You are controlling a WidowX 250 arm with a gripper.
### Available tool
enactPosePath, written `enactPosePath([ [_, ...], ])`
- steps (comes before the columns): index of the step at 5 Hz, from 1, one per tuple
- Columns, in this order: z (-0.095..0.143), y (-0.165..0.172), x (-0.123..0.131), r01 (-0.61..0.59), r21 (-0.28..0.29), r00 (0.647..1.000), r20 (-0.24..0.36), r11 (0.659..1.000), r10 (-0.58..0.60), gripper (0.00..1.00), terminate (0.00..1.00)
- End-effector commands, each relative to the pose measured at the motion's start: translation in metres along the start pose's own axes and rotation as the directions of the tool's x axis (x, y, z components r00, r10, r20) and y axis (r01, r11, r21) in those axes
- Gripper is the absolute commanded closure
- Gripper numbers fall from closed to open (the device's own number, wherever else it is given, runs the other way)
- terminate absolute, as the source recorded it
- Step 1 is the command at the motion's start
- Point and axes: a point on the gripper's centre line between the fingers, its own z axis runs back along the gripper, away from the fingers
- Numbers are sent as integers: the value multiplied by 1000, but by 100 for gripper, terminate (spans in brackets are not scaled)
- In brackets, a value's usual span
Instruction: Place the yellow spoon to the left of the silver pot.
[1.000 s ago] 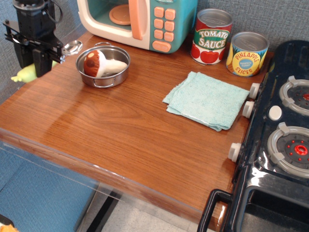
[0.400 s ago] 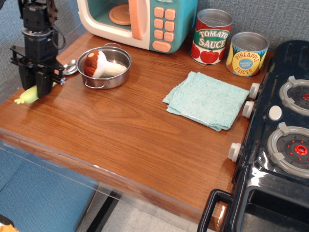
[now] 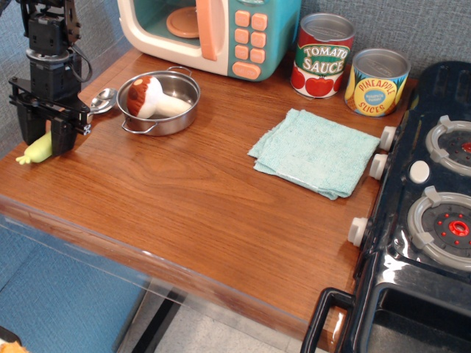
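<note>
The yellow spoon (image 3: 32, 152) lies at the table's left edge, left of the silver pot (image 3: 185, 82). Its pale-yellow handle points front-left and its shiny bowl (image 3: 103, 98) lies close beside the pot's left handle. My black gripper (image 3: 44, 137) stands upright over the handle, its fingers apart on either side of it, tips at table level. It hides the middle of the spoon. The pot holds a toy mushroom (image 3: 147, 97) with a brown cap.
A toy microwave (image 3: 213, 33) stands behind the pot. A tomato sauce can (image 3: 322, 55) and a pineapple can (image 3: 376, 81) stand at the back right. A teal cloth (image 3: 316, 151) lies mid-right. A toy stove (image 3: 427, 220) borders the right side.
The gripper came down and forward-left with the spoon, from above the table to its surface. Its fingers, shut on the handle before, now stand apart. The pot shifted slightly.
</note>
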Motion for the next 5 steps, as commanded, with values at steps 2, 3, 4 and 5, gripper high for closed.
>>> enactPosePath([
  [2, 70, -10, -6, 60, 18, 973, 221, 998, -62, 0, 0],
  [3, 66, -21, 14, -50, 62, 986, 159, 997, 39, 0, 0],
  [4, 66, -21, 14, -50, 62, 986, 159, 997, 39, 0, 0],
  [5, 66, -21, 14, -50, 62, 986, 159, 997, 39, 0, 100],
])
